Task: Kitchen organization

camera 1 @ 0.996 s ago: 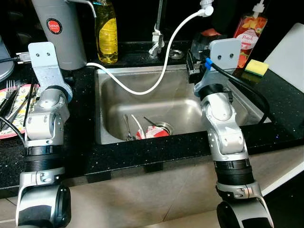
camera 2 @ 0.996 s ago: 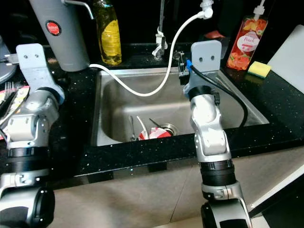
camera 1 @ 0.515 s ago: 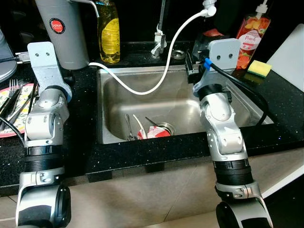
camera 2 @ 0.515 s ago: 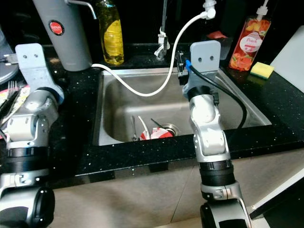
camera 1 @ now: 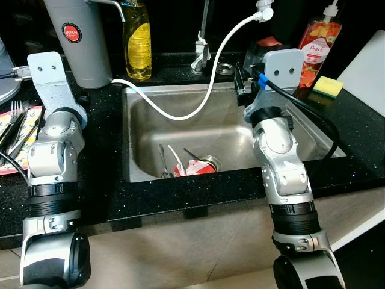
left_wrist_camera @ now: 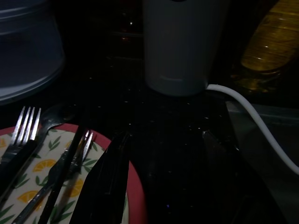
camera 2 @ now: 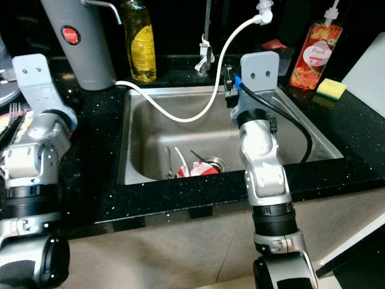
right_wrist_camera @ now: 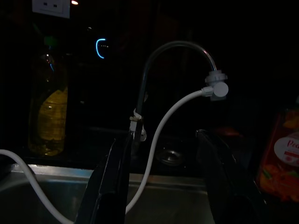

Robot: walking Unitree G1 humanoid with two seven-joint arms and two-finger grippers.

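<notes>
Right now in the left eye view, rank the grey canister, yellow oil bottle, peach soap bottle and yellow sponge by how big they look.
1. Grey canister, clearly largest, though cut off by the frame's top.
2. Yellow oil bottle and peach soap bottle: close in apparent size, both cropped at the top, so I won't rank them.
3. Yellow sponge, smallest.

Head views evenly lit, sharp; glare on sink point(camera 1: 234, 129) steel at 3 o'clock. Wrist views dim, grainy, murky toward 12 o'clock.
</notes>
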